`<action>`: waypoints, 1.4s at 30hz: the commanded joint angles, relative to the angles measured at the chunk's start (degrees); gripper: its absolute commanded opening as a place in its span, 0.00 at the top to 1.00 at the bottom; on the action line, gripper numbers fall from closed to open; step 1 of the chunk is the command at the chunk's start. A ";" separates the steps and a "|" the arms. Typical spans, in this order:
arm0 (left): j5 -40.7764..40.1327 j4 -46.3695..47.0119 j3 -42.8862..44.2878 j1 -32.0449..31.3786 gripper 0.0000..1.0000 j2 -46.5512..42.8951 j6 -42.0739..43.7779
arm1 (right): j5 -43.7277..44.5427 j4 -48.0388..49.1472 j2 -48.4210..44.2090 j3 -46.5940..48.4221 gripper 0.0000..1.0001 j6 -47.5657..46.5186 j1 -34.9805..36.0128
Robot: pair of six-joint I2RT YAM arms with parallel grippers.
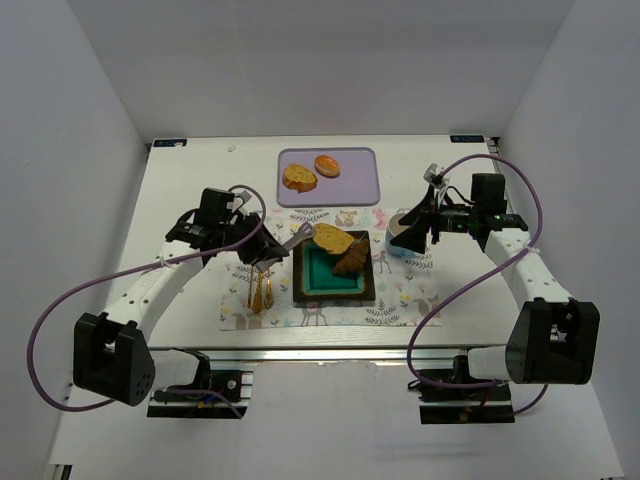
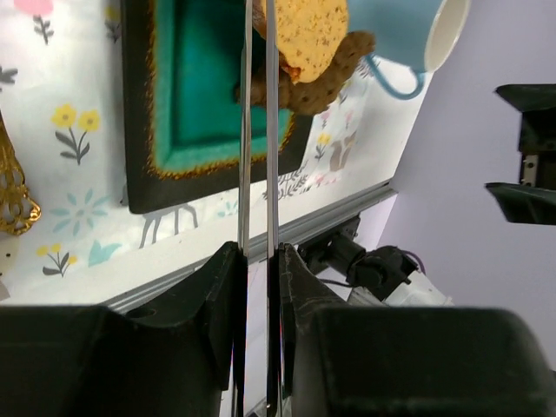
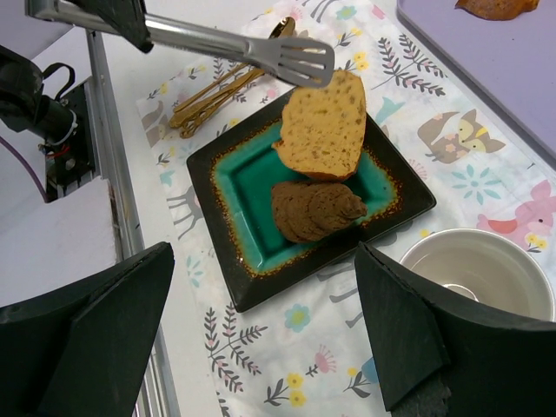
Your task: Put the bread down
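1. Near edge: 2 arms. The left gripper (image 2: pixel 258 261) was clamped on 1 pair of metal tongs (image 3: pixel 261 54). The right gripper (image 3: pixel 265 261) hung with fingers wide apart, holding nothing, near 1 blue cup (image 3: pixel 486 261).
2. The 2 blades of the tongs stood nearly together with a thin gap. Their tip was at the left edge of the bread slice (image 3: pixel 323 126); contact could not be told.
3. 1 patterned placemat (image 3: pixel 287 365) carried 1 square black-and-teal plate (image 3: pixel 208 213), gold cutlery (image 3: pixel 208 95) to its left (count unclear), and the cup to its right.
4. On the plate were 2 pieces: the tan bread slice, tilted, leaning on 1 dark brown piece (image 3: pixel 314 208).
5. Far: 1 purple tray (image 1: pixel 350 185) held 2 bread pieces (image 1: pixel 299 177) (image 1: pixel 327 165), side by side.
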 commanded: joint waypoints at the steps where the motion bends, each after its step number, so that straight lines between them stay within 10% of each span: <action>1: 2.96 1.56 -0.75 0.10 1.00 -1.52 -0.16 | -1.52 -1.18 0.17 1.93 0.11 -1.19 -0.22; 7: 2.00 -3.79 0.39 0.18 0.61 -1.08 2.30 | -1.52 -0.83 -0.27 1.49 0.11 -0.93 -0.22; 14: -0.63 -6.52 3.02 0.27 0.52 -2.22 2.57 | -1.60 -0.57 -0.53 0.87 0.11 -0.75 -0.22; 23: -7.40 -13.37 11.19 1.50 0.52 -3.80 4.50 | -1.69 -0.57 -0.27 1.23 0.11 -1.02 -0.22; 31: -12.15 -16.63 15.86 5.36 0.85 -3.98 10.12 | -1.60 -1.01 -0.27 1.40 0.11 -1.46 -0.22; 42: -13.03 -14.61 16.83 14.06 0.93 -2.48 16.72 | -1.34 -1.45 0.35 2.63 0.10 -1.90 -0.22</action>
